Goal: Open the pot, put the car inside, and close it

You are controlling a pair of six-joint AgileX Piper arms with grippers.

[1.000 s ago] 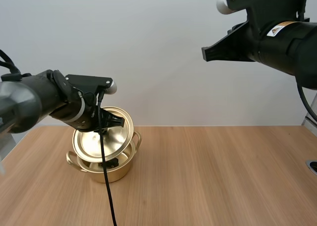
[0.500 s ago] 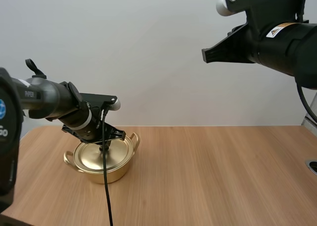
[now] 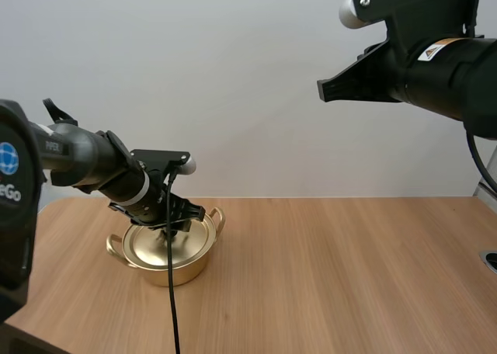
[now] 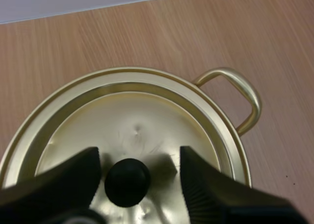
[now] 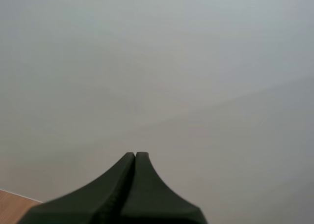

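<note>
A golden pot point(image 3: 180, 270) stands at the left of the wooden table with its golden lid point(image 3: 155, 245) flat on it. In the left wrist view the lid point(image 4: 147, 116) covers the pot and its black knob point(image 4: 127, 181) sits between my left gripper's fingers point(image 4: 206, 189), which stand apart on either side of it without touching. My left gripper point(image 3: 172, 223) is open just above the lid. My right gripper point(image 3: 330, 86) hangs high above the table at the right, and its fingers point(image 5: 133, 167) lie together as one dark wedge. The pot's inside is hidden by the lid.
The pot's loop handle point(image 4: 238, 94) sticks out toward bare table point(image 3: 349, 276). The table's wood runs free from the pot to the right edge.
The lid, tilted above the pot a second ago, has come down flat onto the pot. My left gripper has let go of the knob. The right arm stayed still.
</note>
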